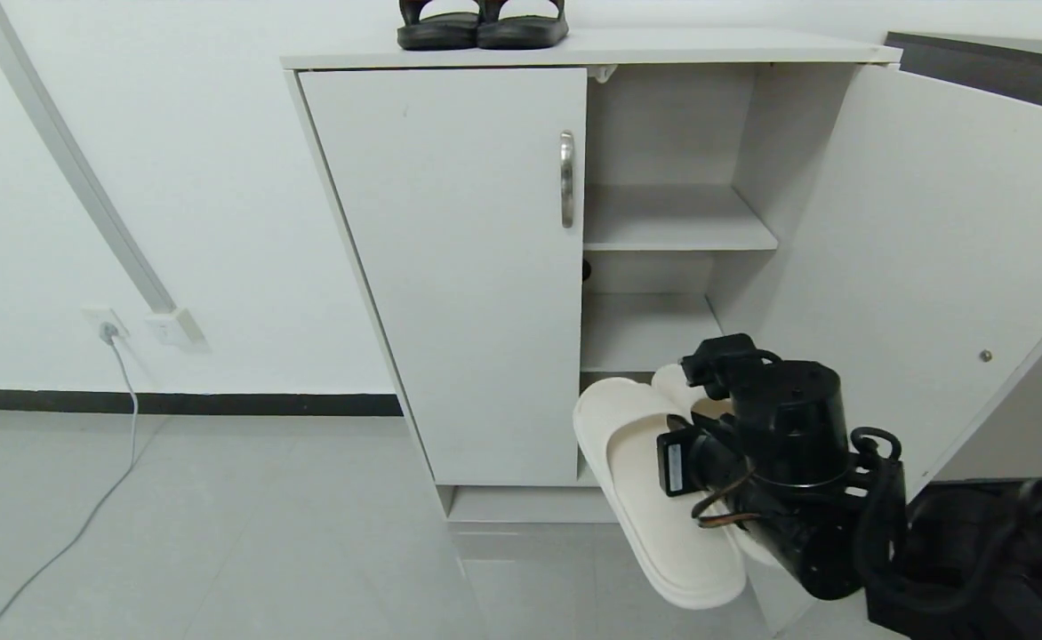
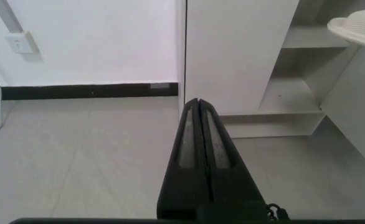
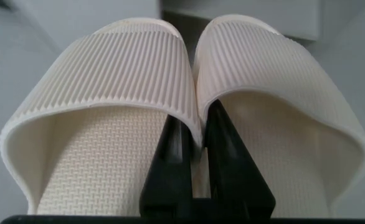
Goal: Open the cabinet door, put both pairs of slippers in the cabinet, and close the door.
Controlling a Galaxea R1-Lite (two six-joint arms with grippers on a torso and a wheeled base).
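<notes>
Now the right gripper point(image 3: 194, 134) clamps a cream pair of ribbed-strap slippers point(image 1: 637, 462) side by side before the open white cabinet point(image 1: 441, 267). The left gripper point(image 2: 199, 109) is clenched, empty.

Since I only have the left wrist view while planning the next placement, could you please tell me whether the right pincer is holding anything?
Observer: Yes, the right pincer is shut on the pair of white slippers, pinching their inner edges together.
Operator: Thank you. Where is the other pair, please?
Observer: The black slippers stand on the cabinet top, above the closed left door.
Operator: And how far open is the right side?
Observer: The right door is swung wide, out to the right of the held pair.
</notes>
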